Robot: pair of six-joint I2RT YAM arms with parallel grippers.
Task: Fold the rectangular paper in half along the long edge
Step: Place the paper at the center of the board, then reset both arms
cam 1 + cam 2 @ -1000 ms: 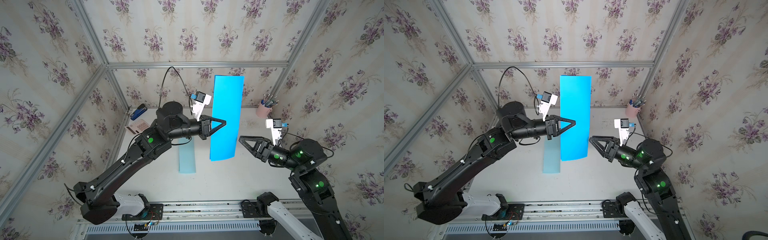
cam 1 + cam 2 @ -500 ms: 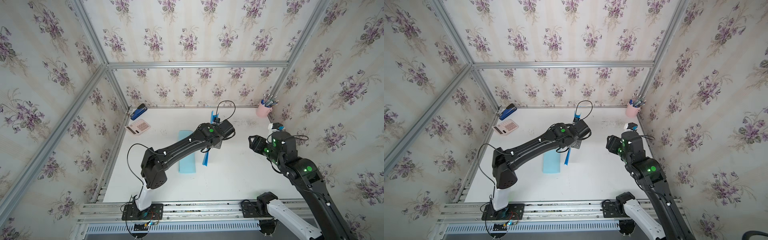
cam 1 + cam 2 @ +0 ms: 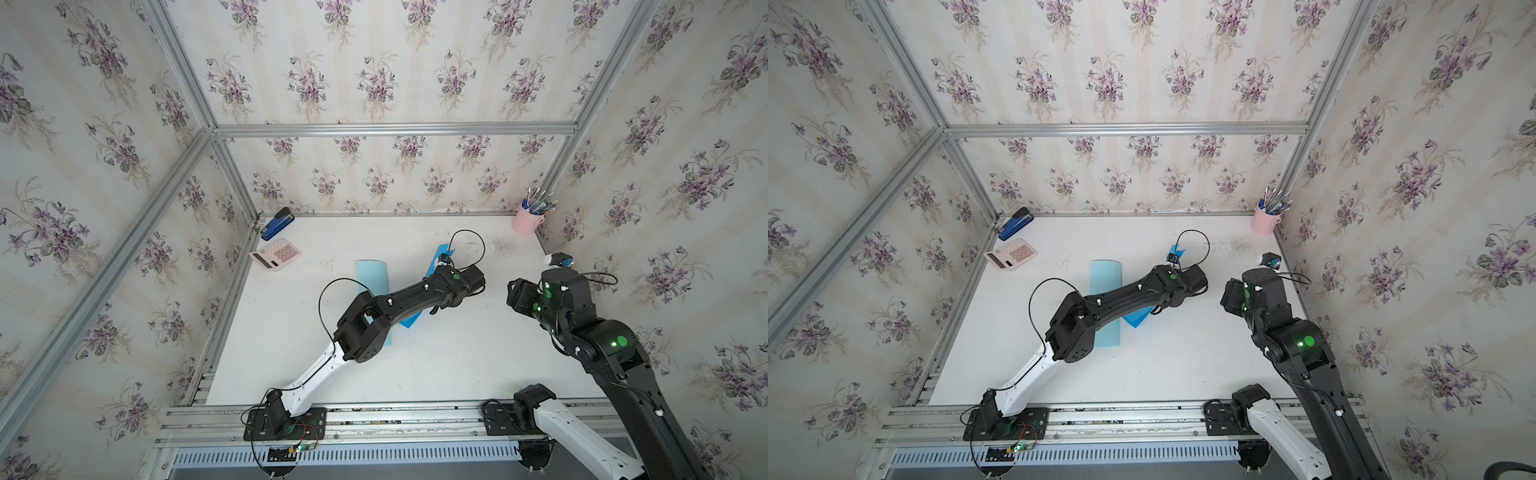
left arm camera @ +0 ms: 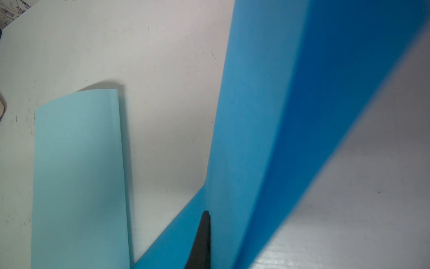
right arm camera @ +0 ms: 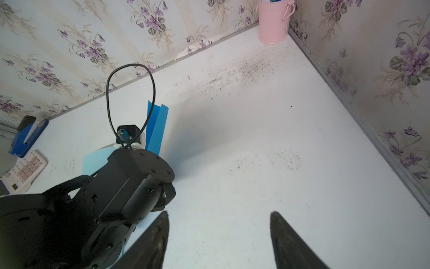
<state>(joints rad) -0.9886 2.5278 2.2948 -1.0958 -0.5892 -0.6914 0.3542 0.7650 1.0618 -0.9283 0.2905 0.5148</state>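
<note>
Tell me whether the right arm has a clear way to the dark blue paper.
Probably not. The right gripper is open, but the left wrist lies between it and the dark blue paper. The left gripper, shut on the paper, crowds one side.

Blue paper [image 4: 256, 116]; lt-blue sheet [image 3: 372, 274]; pink cup [image 3: 525, 224]; floral walls [image 3: 374, 83].

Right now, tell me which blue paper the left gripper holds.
The darker blue paper, pinched in the left gripper; the pale blue sheet lies free on the table.
</note>
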